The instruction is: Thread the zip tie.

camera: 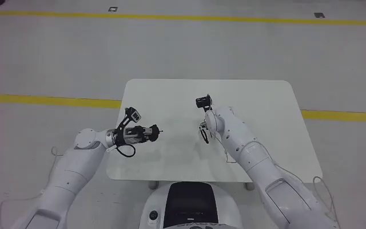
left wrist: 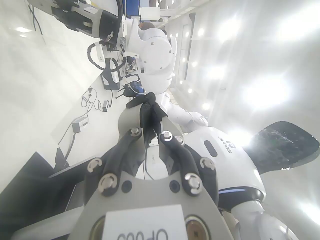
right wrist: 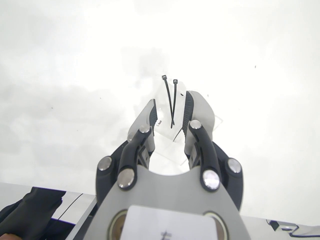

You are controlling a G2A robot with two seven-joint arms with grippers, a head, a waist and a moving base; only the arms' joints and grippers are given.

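Two thin black zip ties (right wrist: 170, 101) lie side by side on the white table (camera: 257, 103), heads apart and tails meeting. My right gripper (right wrist: 171, 98) points down at them and is open, one finger on either side, touching neither. In the top view the right gripper (camera: 205, 134) hangs over the table's middle. My left gripper (camera: 155, 133) hovers over the table's left part, pointing sideways at the right arm. The left gripper (left wrist: 150, 111) is shut, with black material bunched at its tips. Whether a tie sits between them I cannot tell.
A clear plastic sheet (right wrist: 180, 148) lies on the table under the right gripper. The table's left edge (camera: 117, 131) runs beneath the left wrist. The right half of the table (camera: 274, 131) is bare. Cables (left wrist: 92, 101) lie on the floor beyond.
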